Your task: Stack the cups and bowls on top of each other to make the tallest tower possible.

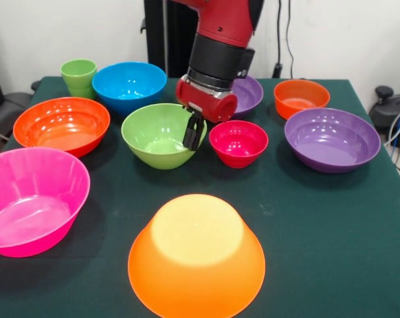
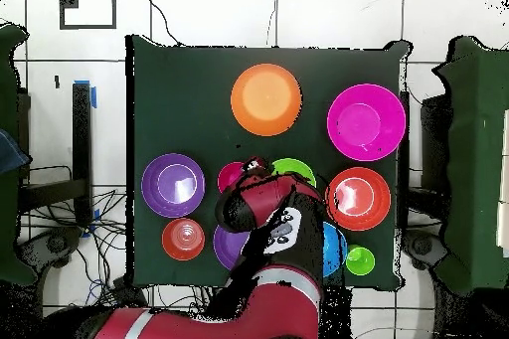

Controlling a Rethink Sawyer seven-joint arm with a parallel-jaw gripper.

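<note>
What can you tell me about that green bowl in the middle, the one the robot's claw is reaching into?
The green bowl is a glossy, round, lime-coloured bowl that looks like plastic. It stands upright and empty on the dark green table, between the large red-orange bowl and the small magenta-red bowl, in front of the blue bowl. The gripper hangs at its right rim, dark fingers straddling the wall. Whether they grip it cannot be told.

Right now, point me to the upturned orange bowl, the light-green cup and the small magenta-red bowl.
upturned orange bowl [image 1: 197, 255]: front view, on its raised flat base.
light-green cup [image 1: 79, 77]: front view, on its outer wall below the rim.
small magenta-red bowl [image 1: 238, 142]: front view, on its inner floor.
</note>
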